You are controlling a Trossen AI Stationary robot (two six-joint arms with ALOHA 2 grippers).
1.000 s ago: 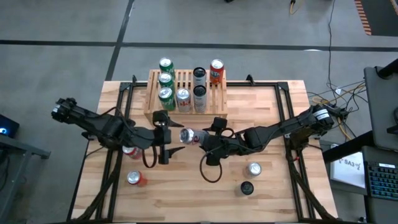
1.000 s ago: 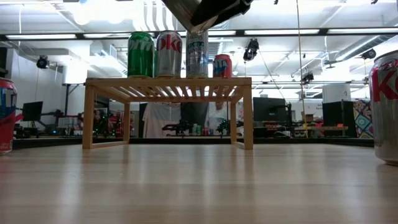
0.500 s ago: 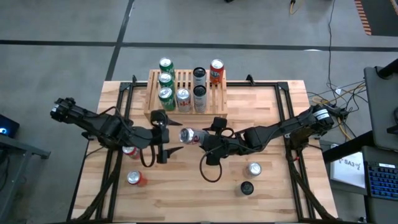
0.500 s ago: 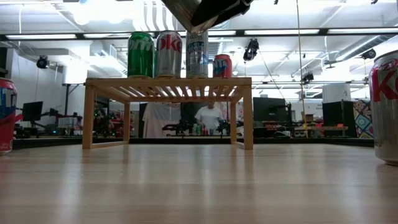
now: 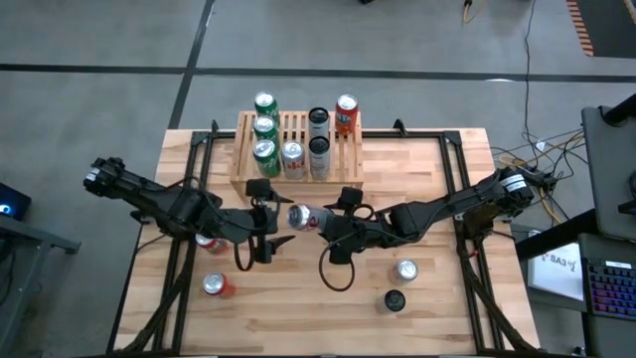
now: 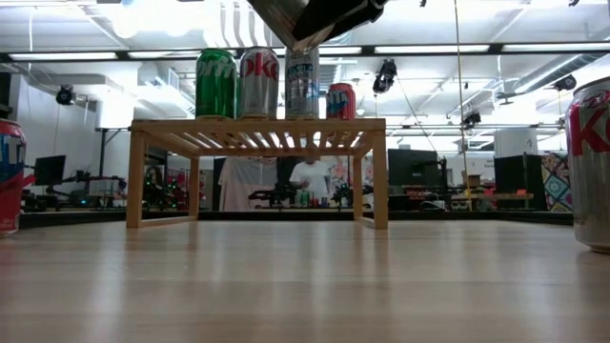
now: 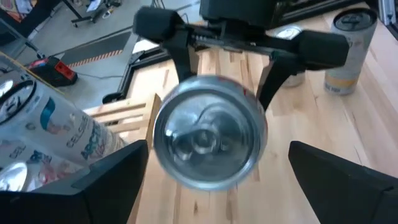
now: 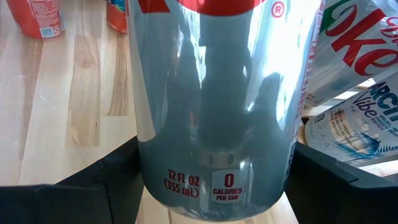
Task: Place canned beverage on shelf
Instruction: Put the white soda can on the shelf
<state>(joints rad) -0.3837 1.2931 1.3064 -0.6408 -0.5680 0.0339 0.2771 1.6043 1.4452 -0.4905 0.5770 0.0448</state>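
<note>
Silver can (image 5: 301, 217): lay on its side up off the table, clamped between the right gripper's (image 5: 320, 221) jaws, which stood apart by the can's width. Not over the shelf (image 5: 296, 144) yet, that sat just beyond the jaws with seven cans already on or against it.

Left gripper (image 5: 275, 231): jaws wide apart with nothing in them. In the left wrist view the can's end faced straight at them, roughly centred between the two fingers but not touching either, as far as I could tell.

Risk: looked like a hand-over to me. If the right jaws let go before the left ones close, the can drops and rolls. A sideways can is also round in the grip, so it could twist or slide out lengthways.

Risk two: the shelf was crowded, so a clumsy set-down could knock a neighbour over.

Writing: right wrist view read "12 FL OZ (355 mL)" and "0 CALORIES PER CAN" on the held can, under a red band. Shelf cans showed a red "oke" fragment and pale blue lettering I couldn't make out.
</note>
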